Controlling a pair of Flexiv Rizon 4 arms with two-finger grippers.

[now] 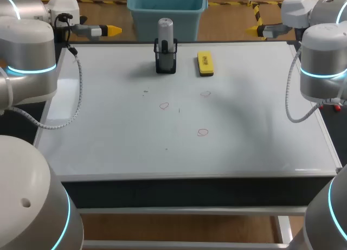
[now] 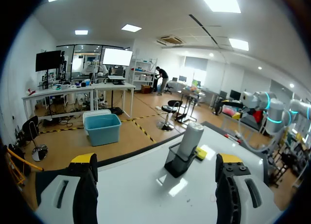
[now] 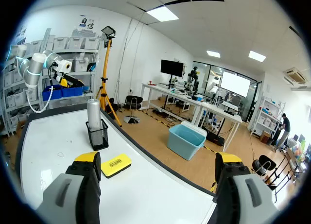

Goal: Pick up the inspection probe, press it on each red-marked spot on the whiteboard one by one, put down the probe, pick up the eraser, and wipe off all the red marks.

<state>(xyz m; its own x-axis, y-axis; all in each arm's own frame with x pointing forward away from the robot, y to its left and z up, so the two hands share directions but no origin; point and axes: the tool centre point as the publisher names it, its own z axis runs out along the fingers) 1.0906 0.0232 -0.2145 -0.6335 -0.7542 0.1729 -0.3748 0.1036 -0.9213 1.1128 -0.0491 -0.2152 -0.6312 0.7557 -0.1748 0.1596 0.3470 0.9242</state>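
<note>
Head view: probe (image 1: 165, 29) upright in blk holder (image 1: 160, 61), prob. mesh; eraser (image 1: 205, 63) nearby.

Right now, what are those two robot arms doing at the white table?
Nothing is being held at this moment. The left gripper and the right gripper are both open and empty, one near each far corner of the whiteboard. The probe stands upright in a black mesh holder at the far side, and the yellow eraser lies flat beside it. Three small red marks sit in the middle of the board, not wiped off.
</note>
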